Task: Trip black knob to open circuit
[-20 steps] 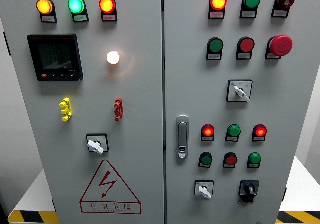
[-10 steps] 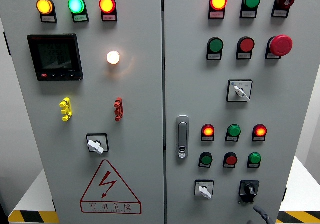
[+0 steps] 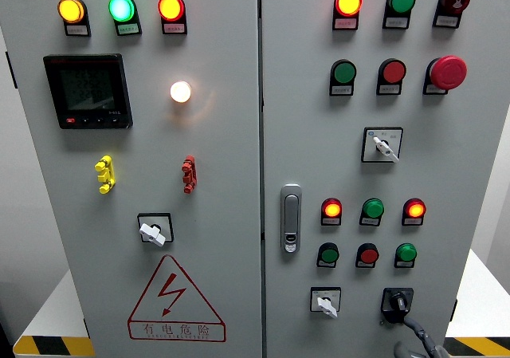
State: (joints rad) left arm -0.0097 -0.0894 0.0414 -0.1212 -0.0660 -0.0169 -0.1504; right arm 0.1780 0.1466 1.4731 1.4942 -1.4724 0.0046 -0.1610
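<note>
The black knob (image 3: 396, 301) sits at the lower right of the right cabinet door, its pointer turned slightly up and left. My right hand (image 3: 417, 339) rises from the bottom edge just below and right of it. One dark grey finger (image 3: 413, 324) stretches up to the knob's lower right edge, and a second fingertip shows at the bottom edge. The hand is open and holds nothing. My left hand is out of view.
A white selector switch (image 3: 325, 302) sits left of the knob. Above it are a row of dark buttons (image 3: 367, 254) and lit indicator lamps (image 3: 332, 210). A door handle (image 3: 291, 218) is mid-panel, and a red emergency button (image 3: 448, 72) is upper right.
My right hand has risen from the bottom edge. One second ago it was barely in view; now a finger reaches the knob's lower right edge. The knob looks unmoved.
</note>
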